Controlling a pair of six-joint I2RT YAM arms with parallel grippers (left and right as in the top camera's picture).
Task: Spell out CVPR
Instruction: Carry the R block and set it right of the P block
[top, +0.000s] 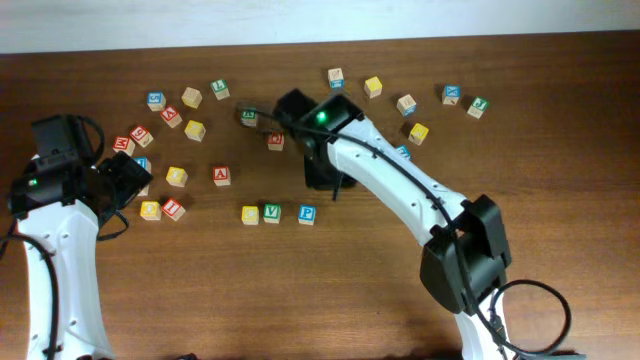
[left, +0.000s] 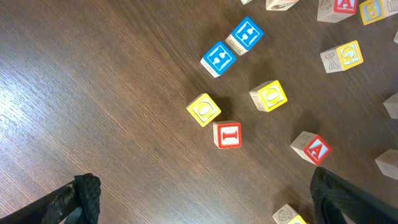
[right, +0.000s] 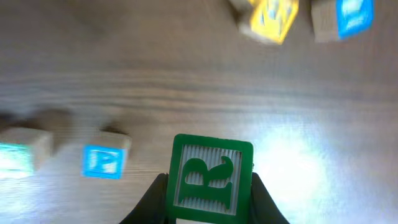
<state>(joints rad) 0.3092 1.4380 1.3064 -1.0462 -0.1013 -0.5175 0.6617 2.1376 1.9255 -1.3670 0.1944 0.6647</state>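
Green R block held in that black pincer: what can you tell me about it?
The small wooden cube with the green R shows one face: a green border, a ridged pale panel and a green R that lies on its side. The black right pincer clamps its left and right sides. It seems to hang above the blurred brown table behind it.

This has the look of a robotics lab bench. There's a dark wood-grain table (top: 300, 300), with a white left arm (top: 60, 260) at its left edge and a white right arm (top: 400, 185) at its near-right corner, black cables (top: 530, 300) trailing. Lettered wooden cubes (top: 194, 130) are scattered over the table's far half, and a pale wall (top: 320, 20) runs beyond its far edge.
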